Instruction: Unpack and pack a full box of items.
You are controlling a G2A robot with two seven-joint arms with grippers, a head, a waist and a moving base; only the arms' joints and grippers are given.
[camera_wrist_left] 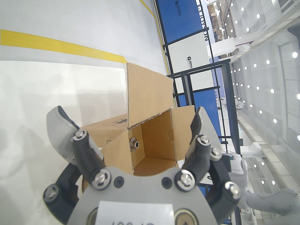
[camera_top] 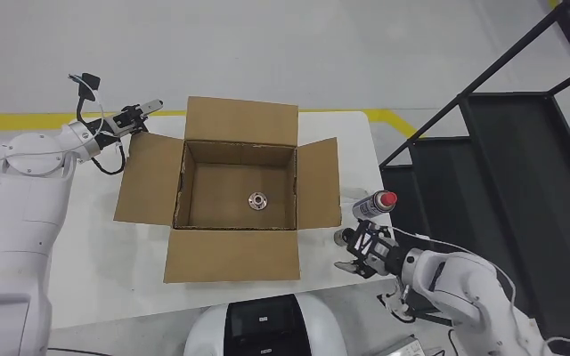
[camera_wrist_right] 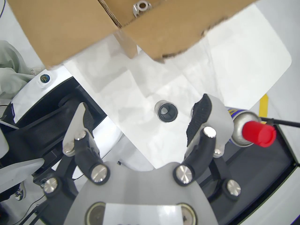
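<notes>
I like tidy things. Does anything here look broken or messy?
Yes. On the cardboard box, the flap nearest the spray can has a ragged, torn edge. Nothing looks spilled.

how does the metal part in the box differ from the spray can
Place: the metal part lies on the floor of the open box; the spray can is outside it, by the right gripper.
Size: the spray can is far larger than the metal part.
Look: the spray can has a red cap; the metal part is a bare ring.
Both are silvery and unheld.
</notes>
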